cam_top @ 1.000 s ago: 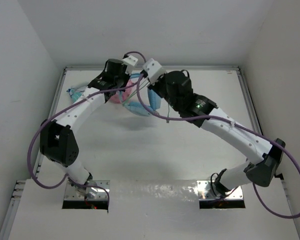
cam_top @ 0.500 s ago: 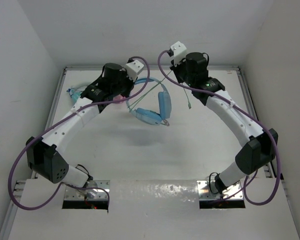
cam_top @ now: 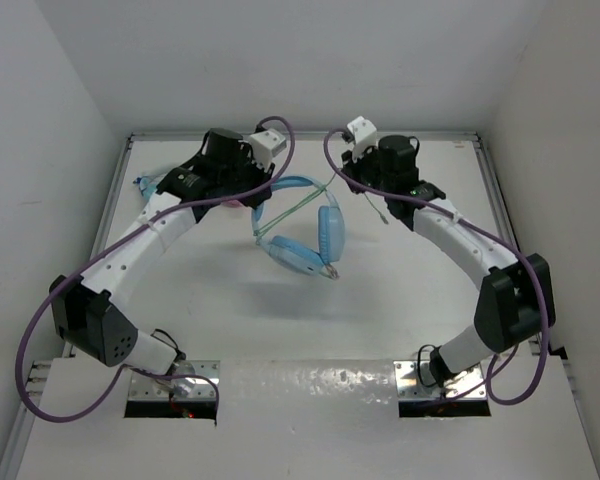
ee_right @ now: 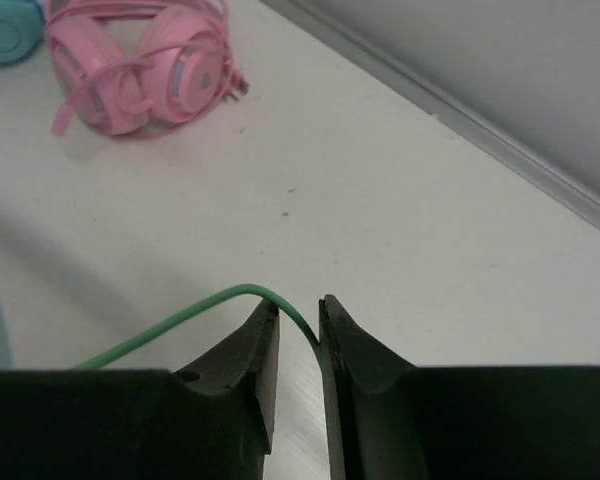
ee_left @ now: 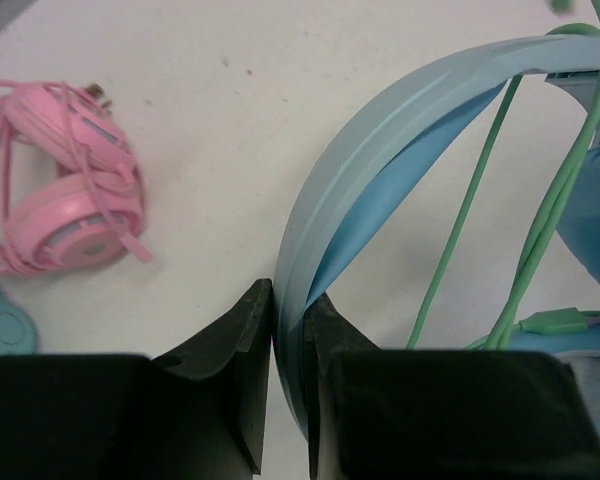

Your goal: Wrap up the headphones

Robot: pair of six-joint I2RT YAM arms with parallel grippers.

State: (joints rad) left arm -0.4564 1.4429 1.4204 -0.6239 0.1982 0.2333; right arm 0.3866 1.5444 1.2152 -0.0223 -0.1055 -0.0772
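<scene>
Light-blue padding and plastic fill the left wrist view, where the wide headband (ee_left: 380, 120) of the headphones (cam_top: 315, 235) arcs up from between the black fingers of the left gripper (ee_left: 288, 300). Those fingers are closed on the band's edge, one on each face, with only the band's thickness between them. From above, the headphones sit over the far middle of the table (cam_top: 380, 320), between the two wrists. Their two oval earcups lie nearest the arm bases, the headband curves away toward the back wall, and a soft shadow falls on the white surface below them. The thin pale-green cable (ee_left: 470, 200) runs in two strands across the opening under the headband, with a small inline piece near the earcup at the lower right of that view. One strand leads off to the right gripper (ee_right: 295, 305), whose fingers are slightly open, with the cable lying loosely between their tips; a short free end dangles beside that wrist in the top view. The pink headphones (ee_left: 70, 200), wound in their own cord, lie on the table well apart at the far left, with the teal headphones (ee_right: 10, 25) just beside them.
</scene>
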